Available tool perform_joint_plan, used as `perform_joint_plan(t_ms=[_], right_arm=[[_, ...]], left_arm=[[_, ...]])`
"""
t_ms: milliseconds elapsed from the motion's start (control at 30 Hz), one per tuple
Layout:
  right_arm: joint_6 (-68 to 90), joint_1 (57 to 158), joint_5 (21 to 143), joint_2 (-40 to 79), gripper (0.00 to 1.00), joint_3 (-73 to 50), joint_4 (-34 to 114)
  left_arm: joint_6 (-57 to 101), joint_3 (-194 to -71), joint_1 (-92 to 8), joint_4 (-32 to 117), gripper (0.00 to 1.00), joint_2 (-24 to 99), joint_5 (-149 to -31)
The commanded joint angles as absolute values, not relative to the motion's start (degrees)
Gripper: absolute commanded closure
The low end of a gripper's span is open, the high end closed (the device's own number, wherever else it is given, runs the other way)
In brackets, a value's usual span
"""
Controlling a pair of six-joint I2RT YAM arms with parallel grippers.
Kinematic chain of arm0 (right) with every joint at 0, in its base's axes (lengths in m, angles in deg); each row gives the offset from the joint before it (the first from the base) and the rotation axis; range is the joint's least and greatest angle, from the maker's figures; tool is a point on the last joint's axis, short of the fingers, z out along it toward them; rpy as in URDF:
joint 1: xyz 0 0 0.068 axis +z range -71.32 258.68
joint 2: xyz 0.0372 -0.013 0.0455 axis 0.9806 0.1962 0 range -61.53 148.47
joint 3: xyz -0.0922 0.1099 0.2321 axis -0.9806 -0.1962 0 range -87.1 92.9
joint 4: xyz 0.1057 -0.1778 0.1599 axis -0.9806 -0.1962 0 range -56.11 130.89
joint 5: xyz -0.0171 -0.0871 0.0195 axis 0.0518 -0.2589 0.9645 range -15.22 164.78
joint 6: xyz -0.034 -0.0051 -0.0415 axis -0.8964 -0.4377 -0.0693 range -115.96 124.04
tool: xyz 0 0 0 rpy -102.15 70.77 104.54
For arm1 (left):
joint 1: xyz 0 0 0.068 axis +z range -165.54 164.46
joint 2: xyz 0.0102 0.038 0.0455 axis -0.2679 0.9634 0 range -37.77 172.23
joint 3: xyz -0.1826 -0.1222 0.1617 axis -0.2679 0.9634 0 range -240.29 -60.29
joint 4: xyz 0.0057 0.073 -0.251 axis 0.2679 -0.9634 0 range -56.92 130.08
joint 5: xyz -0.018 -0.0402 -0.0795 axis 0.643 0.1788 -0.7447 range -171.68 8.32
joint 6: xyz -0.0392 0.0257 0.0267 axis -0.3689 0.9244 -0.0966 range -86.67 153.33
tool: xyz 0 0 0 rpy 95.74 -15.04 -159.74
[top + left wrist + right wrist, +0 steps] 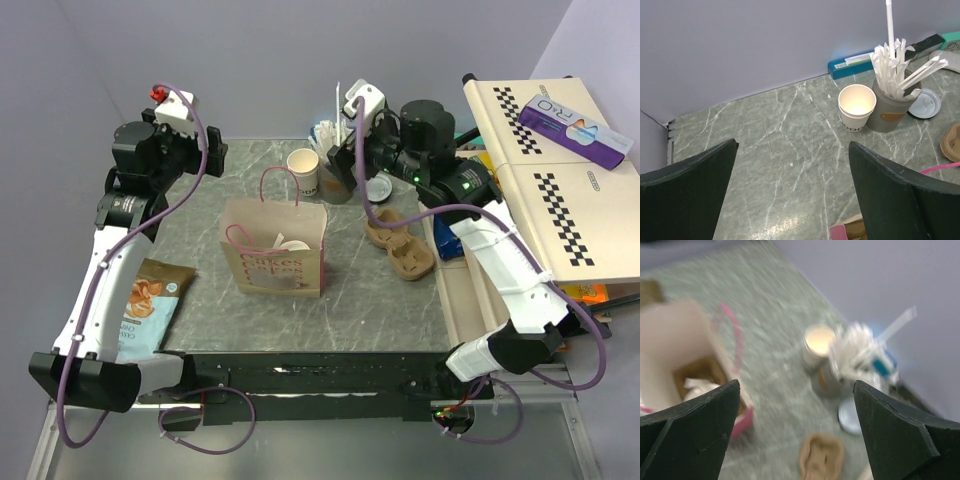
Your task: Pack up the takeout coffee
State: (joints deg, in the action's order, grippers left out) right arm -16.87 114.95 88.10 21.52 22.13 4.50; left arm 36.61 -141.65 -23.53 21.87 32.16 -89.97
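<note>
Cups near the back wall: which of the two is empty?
The small off-white paper cup: its tan inside is bare and open. The grey cup beside it is stuffed with white wrapped straws.

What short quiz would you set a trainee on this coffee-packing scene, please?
1. True or false: the white lid sits on the paper cup.
2. What stands right beside the paper cup? A) grey cup of straws B) a kettle C) a plate
3. Fill in: the paper bag has ___ handles.
Key: 1 false; 2 A; 3 pink.
</note>
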Motion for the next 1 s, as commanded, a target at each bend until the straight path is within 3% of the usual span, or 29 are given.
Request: perform_joint_plan(t_ms=[0,167,467,700,967], right_arm=[[-10.2,114.2,71.1,18.9,0.00,18.3,2.0],[-9.1,114.1,62.5,18.7,0.00,16.2,3.3],[-12.6,114.0,59.0,18.9,0.00,14.9,5.3],[-14.4,114.1,59.5,19.9,0.00,18.4,6.7],[-13.1,114.1,50.5,22.2,0.00,25.6,9.7]], left_arm=[[34.4,-144.4,-22.6,23.8,0.01,33.6,-91.9],[33.7,-145.0,-21.3,24.1,0.01,34.9,-93.1],[33.7,-144.1,-20.0,24.4,0.01,34.3,-93.4],[31.5,-143.4,-19.0,24.5,0.01,33.9,-93.8],[30.8,-148.3,-18.4,24.2,0.01,37.2,-94.9]])
